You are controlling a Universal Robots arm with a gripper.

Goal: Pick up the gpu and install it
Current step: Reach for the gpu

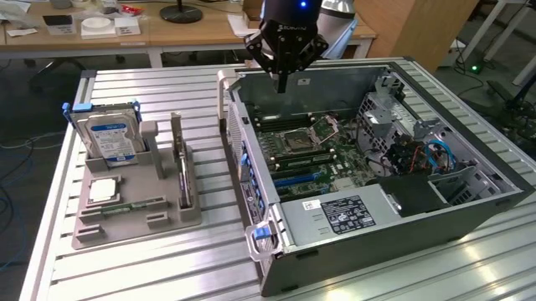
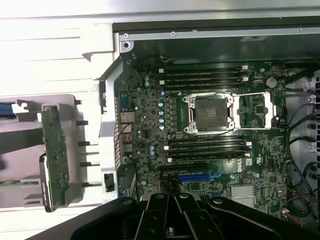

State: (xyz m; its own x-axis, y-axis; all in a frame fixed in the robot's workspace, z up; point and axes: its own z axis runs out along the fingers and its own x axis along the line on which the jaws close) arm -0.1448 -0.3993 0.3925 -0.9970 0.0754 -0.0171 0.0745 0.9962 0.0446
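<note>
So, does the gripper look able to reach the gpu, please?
Probably yes: the gpu stands upright in its holder with nothing above it, though the shut gripper hangs over the case.

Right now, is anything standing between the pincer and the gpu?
Only the side wall of the computer case. The shut pincer hangs over the open case; the gpu stands upright in the grey holder beyond that wall. The pincer seems higher than its rim.

Ribbed metal table point(image 1: 150, 263), dull silver sheen. Case point(image 1: 402, 232): matt grey sheet metal. Holder point(image 1: 134, 219), smooth matt grey plastic. Drive point(image 1: 109, 135), bright metal, glossy blue label. Gpu point(image 1: 178, 157), dull green board. Desk point(image 1: 192, 31): pale smooth wood.
</note>
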